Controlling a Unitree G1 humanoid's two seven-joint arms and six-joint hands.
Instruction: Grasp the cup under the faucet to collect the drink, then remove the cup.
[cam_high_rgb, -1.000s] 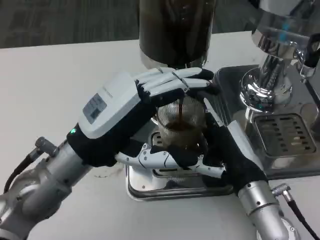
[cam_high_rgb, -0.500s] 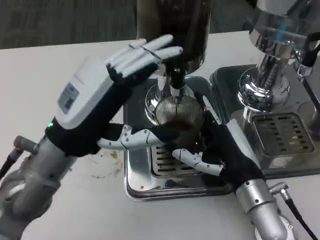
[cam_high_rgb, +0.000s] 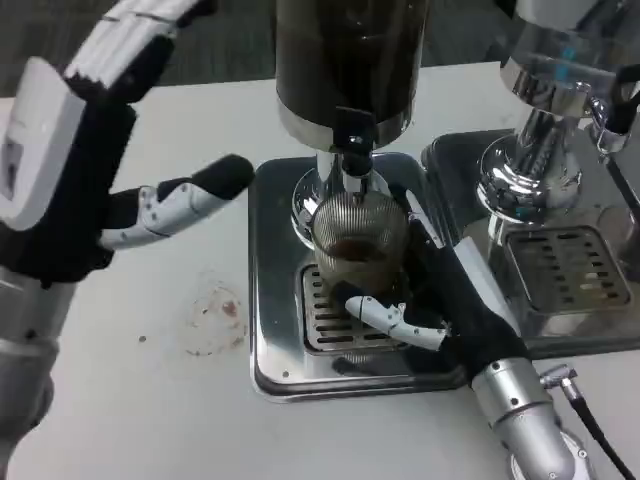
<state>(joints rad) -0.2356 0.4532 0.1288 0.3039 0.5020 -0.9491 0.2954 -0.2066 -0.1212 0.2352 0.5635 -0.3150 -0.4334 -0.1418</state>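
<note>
My right hand (cam_high_rgb: 440, 300) is open around the cup (cam_high_rgb: 358, 240) — black fingers reach round its far side and one white finger (cam_high_rgb: 395, 318) lies across the drip grate (cam_high_rgb: 325, 315) just in front of its base. So that hand does not yet grip the ribbed glass cup, which stands upright on the grate, directly below the faucet (cam_high_rgb: 350, 170) of the dark dispenser (cam_high_rgb: 345, 60). Brown drink fills the lower part of the cup. The cup sits between my right fingers and the steel column behind it, on the metal tray (cam_high_rgb: 275, 370) that bears the grate.

My left hand (cam_high_rgb: 75, 170) is up and well off to the left of the cup, holding nothing — its fingers are spread wide, the thumb (cam_high_rgb: 185, 200) pointing toward the tray's left edge without touching it. Below that thumb a faint brown ring stain (cam_high_rgb: 215, 320) marks the white table (cam_high_rgb: 150, 400). Beyond my right fingers stands a second chrome machine (cam_high_rgb: 545, 150) on its own tray.
</note>
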